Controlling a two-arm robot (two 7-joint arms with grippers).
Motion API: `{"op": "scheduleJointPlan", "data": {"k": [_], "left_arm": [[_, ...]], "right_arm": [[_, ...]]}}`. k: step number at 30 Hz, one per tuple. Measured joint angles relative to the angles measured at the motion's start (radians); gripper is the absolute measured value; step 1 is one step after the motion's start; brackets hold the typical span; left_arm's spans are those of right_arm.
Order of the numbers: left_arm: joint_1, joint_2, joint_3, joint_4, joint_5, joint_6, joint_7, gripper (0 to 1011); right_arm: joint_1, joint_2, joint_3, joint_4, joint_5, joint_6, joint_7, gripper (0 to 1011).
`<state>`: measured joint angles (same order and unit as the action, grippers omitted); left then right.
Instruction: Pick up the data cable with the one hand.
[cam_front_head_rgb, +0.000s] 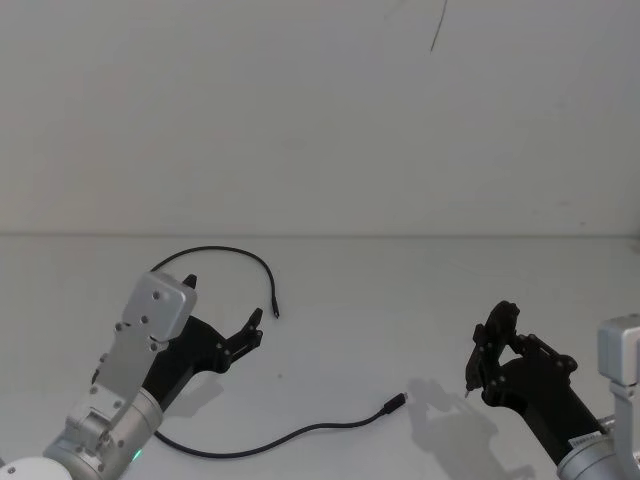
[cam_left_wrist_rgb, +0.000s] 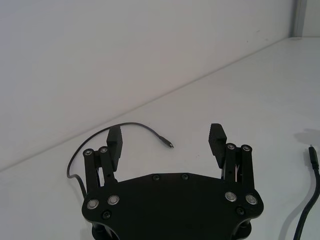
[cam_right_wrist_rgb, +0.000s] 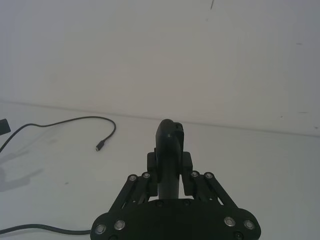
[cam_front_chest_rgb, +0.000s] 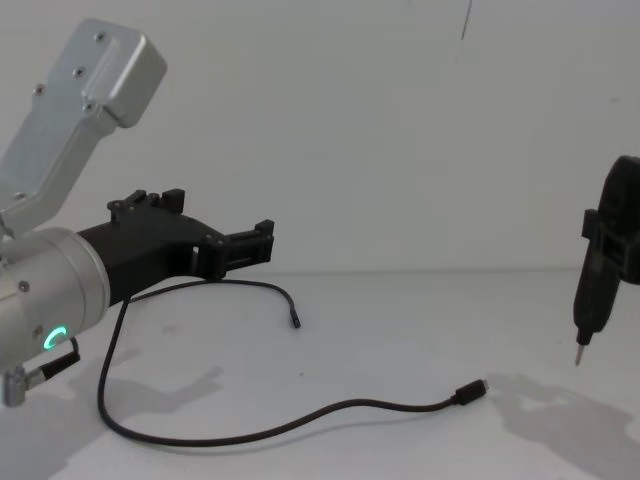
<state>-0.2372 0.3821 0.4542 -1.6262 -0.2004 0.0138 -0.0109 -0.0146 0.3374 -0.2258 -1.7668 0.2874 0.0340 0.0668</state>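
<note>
1. Nearest the robot, the data cable (cam_front_head_rgb: 300, 434) lies slack on the table (cam_front_head_rgb: 400, 300). The right gripper (cam_front_head_rgb: 495, 340) is parked alongside, clamped on a slim black tool (cam_front_chest_rgb: 590, 300).
2. The left gripper (cam_front_head_rgb: 223, 302) hovers above the table, fingers spread wide and empty.
3. Beyond it the cable's far end curls round. The cable is not grasped yet, so lowering, closing and lifting all remain.

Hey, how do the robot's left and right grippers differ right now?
The left gripper is open and empty; the right gripper is shut on a slim black tool. The left gripper sits within the curve of the data cable, while the right gripper is off to the side, past the cable's nearer plug. Both are black, two-fingered, and over the white table.
</note>
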Motion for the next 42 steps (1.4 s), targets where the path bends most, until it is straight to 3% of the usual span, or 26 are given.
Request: {"op": "scheduleJointPlan", "data": {"k": [42], "left_arm": [[0.0, 0.0, 0.0, 0.0, 0.0, 0.0, -0.001, 1001]], "right_arm": [[0.0, 0.0, 0.0, 0.0, 0.0, 0.0, 0.0, 263]]}}
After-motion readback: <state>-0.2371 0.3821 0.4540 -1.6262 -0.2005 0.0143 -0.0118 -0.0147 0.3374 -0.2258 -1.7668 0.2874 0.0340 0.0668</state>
